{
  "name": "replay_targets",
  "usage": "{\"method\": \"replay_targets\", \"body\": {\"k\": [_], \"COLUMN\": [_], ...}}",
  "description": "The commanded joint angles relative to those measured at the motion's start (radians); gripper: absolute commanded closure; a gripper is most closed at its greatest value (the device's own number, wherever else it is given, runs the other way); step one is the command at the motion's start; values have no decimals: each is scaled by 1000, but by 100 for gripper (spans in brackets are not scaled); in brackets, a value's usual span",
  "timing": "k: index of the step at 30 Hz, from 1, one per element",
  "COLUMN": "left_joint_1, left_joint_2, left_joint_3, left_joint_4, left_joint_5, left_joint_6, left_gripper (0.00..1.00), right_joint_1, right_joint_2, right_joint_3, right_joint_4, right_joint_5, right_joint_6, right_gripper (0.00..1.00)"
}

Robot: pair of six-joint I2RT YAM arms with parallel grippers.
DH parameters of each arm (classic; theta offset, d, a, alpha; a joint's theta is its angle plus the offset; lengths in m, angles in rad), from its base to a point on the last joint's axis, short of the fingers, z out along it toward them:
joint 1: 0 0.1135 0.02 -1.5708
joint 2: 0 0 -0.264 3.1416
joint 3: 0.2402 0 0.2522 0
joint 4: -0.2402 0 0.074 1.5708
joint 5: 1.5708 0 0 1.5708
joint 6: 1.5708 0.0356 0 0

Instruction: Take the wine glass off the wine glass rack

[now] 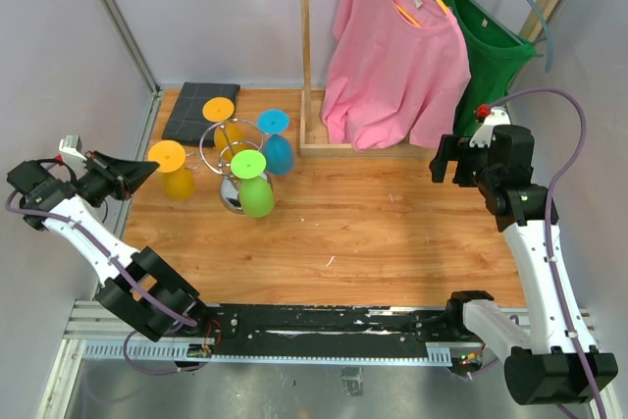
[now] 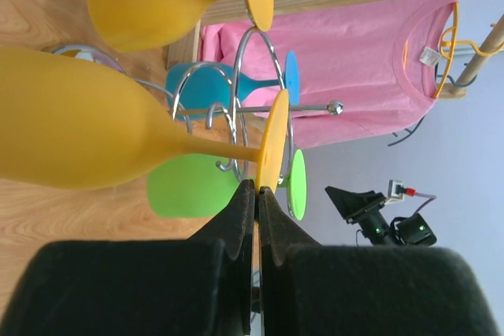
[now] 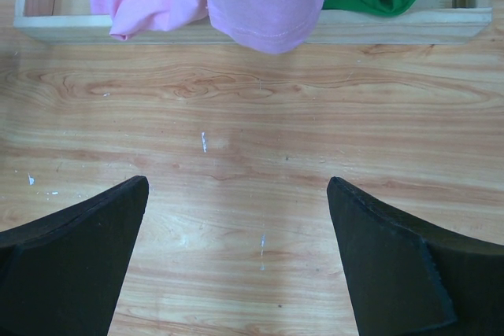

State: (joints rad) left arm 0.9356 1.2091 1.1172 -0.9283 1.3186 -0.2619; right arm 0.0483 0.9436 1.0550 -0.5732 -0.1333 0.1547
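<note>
The chrome wine glass rack (image 1: pixel 233 195) stands at the back left and carries an orange glass (image 1: pixel 218 110), a blue glass (image 1: pixel 274 124) and a green glass (image 1: pixel 248 162), all upside down. A yellow wine glass (image 1: pixel 168 155) hangs at the rack's left side. My left gripper (image 1: pixel 152 171) is shut on the edge of its round foot (image 2: pixel 274 143). Its bowl (image 2: pixel 71 127) fills the left of the wrist view, with the rack's wire loops (image 2: pixel 260 49) behind. I cannot tell whether the stem still touches a wire. My right gripper (image 1: pixel 453 159) is open and empty above bare wood (image 3: pixel 236 186).
A dark grey folded cloth (image 1: pixel 201 112) lies behind the rack. A wooden clothes rack (image 1: pixel 305 46) at the back holds a pink shirt (image 1: pixel 397 51) and a green shirt (image 1: pixel 491 46); its base bar (image 3: pixel 378 27) lies ahead of my right gripper.
</note>
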Motion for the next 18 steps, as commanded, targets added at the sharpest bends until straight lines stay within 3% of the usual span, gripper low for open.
{"method": "replay_targets", "body": {"k": [1, 18], "left_joint_1": [9, -35], "left_joint_2": [-14, -44], "left_joint_3": [78, 402], "left_joint_4": [-15, -17], "left_joint_5": [36, -8], "left_joint_6": [39, 179], "left_gripper": [100, 100], "right_joint_1": [15, 15], "right_joint_2": [10, 80], "right_joint_3": [-11, 58], "right_joint_4": [25, 47], "right_joint_5": [-28, -57], "right_joint_6": [4, -18], "right_gripper": [2, 2]}}
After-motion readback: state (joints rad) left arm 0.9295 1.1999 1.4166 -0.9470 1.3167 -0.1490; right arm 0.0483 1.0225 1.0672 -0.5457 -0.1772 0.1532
